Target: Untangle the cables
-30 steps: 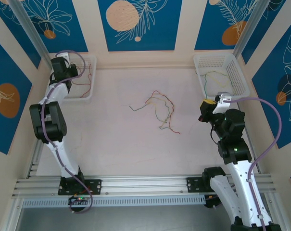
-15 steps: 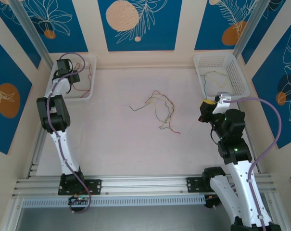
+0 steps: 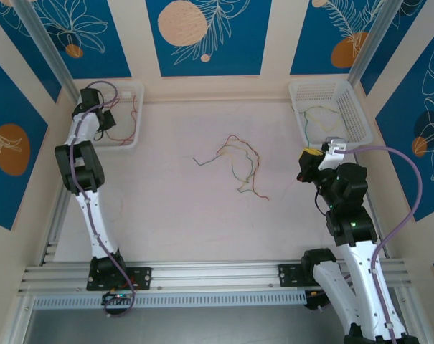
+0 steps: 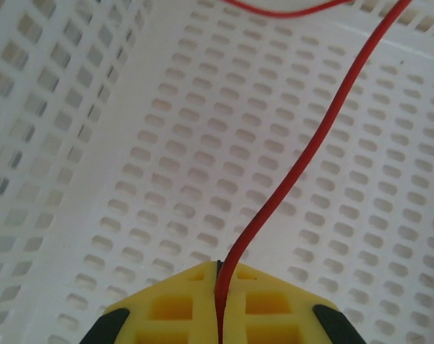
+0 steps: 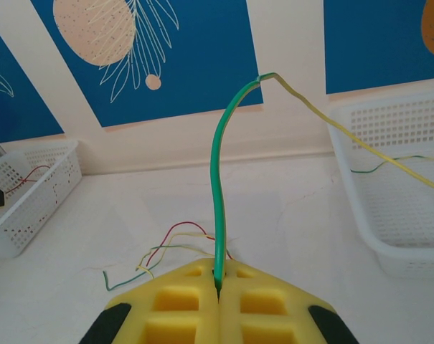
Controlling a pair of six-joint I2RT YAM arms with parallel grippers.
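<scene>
So, two slotted white baskets are counted on the table (image 3: 166, 222): the left basket (image 3: 123, 145) is tucked into the far left corner and the right basket (image 3: 346, 97) into the far right corner. The cables (image 3: 239, 166) are left in one loose tangle around the middle of the table, a bit toward the far edge and well apart from both baskets. Red, green and yellow strands can be made out. The exact number can't be counted though, since they're thin and crossed over each other.

The left gripper (image 4: 219, 271) is lowered inside the left basket. Its yellow jaws are pressed together on one red wire (image 4: 292, 175), which is pinched right at the seam and is curved away across the basket floor. A second red loop (image 4: 281, 13) is seen at the top of that wrist view, and whether it's part of the same wire can't be told.

The right gripper (image 5: 217, 278) is held above the table near the right edge, just on the near side of the right basket. Its jaws are closed on one green wire (image 5: 218, 179), which is stood up from the pads and joined at its top to a yellow wire (image 5: 331, 127) that is trailed off over the right basket. One more thin green-yellow strand (image 5: 374, 168) is seen inside that basket.
</scene>
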